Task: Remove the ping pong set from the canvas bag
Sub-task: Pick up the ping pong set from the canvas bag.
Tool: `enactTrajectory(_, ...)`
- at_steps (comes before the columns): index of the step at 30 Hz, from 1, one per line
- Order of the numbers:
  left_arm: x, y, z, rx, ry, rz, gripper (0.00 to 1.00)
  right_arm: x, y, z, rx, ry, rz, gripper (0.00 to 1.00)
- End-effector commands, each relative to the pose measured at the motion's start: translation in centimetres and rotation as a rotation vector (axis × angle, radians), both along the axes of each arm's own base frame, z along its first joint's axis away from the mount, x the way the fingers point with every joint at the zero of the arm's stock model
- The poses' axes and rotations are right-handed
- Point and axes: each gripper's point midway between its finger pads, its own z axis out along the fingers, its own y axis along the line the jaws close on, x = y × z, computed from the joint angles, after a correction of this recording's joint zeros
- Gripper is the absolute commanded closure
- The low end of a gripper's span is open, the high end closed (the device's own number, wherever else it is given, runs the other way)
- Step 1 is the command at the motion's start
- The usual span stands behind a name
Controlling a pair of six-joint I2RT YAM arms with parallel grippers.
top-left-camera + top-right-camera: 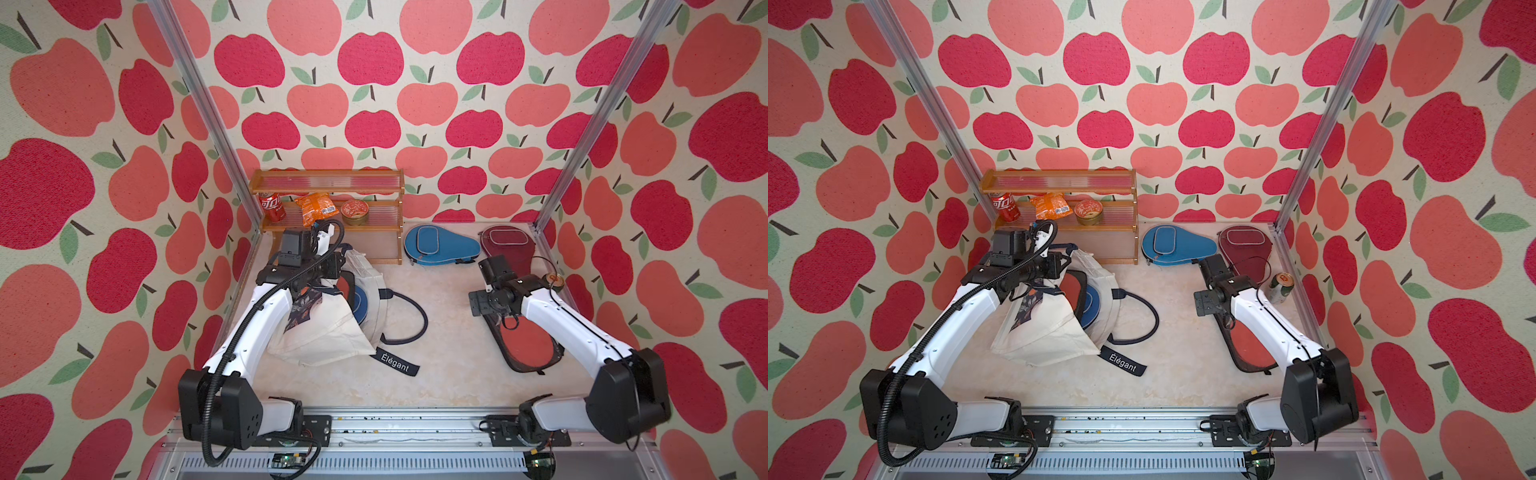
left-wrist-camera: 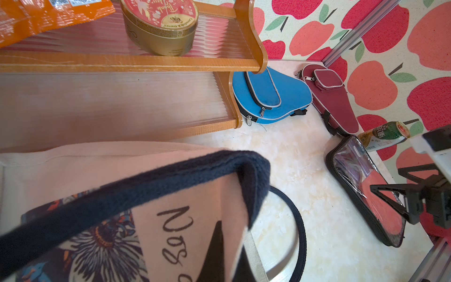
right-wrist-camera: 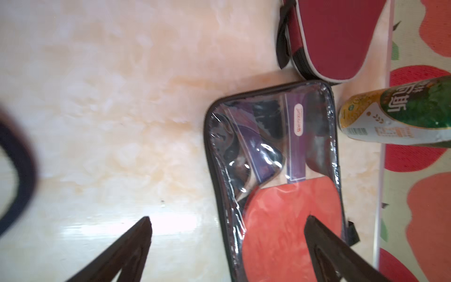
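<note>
The cream canvas bag (image 1: 324,336) (image 1: 1046,336) (image 2: 122,166) lies on its side at the left. My left gripper (image 1: 316,286) (image 2: 229,256) is shut on its navy-trimmed rim, lifting the mouth. In that mouth a red paddle (image 1: 344,286) and a blue round case (image 1: 362,309) show. A ping pong set (image 1: 528,345) (image 1: 1250,345) (image 2: 366,185) (image 3: 280,171), red paddles in a clear black-edged pouch, lies flat on the table at the right. My right gripper (image 1: 478,305) (image 3: 227,219) hovers open over that pouch's edge, holding nothing.
A wooden shelf (image 1: 328,183) at the back left holds a cola can (image 1: 272,205), an orange snack bag (image 1: 316,208) and a tin (image 1: 354,210). A blue paddle case (image 1: 440,245), a maroon one (image 1: 505,243) and a green can (image 1: 555,280) sit at the back right.
</note>
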Motion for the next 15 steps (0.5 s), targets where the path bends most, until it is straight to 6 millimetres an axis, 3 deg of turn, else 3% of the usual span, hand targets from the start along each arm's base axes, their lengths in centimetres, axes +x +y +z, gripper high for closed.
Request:
enactTrajectory(1,0.4,0.2,-0.1,0.011,-0.013,0.004,1.00,0.8,5.4,3.8,0.352,-0.104,0.031,0.01)
enactTrajectory(5,0.4,0.1,-0.2,0.016,-0.010,0.001,1.00,1.0,10.4,6.7,0.631,-0.180,0.068,0.02)
enactTrajectory(8,0.2,-0.3,-0.3,0.026,-0.013,-0.019,1.00,0.8,14.6,7.8,0.795,-0.176,0.105,0.05)
enactTrajectory(15,-0.8,-1.8,2.3,0.029,-0.084,-0.129,1.00,-0.9,23.6,6.2,1.060,-0.066,0.162,0.11)
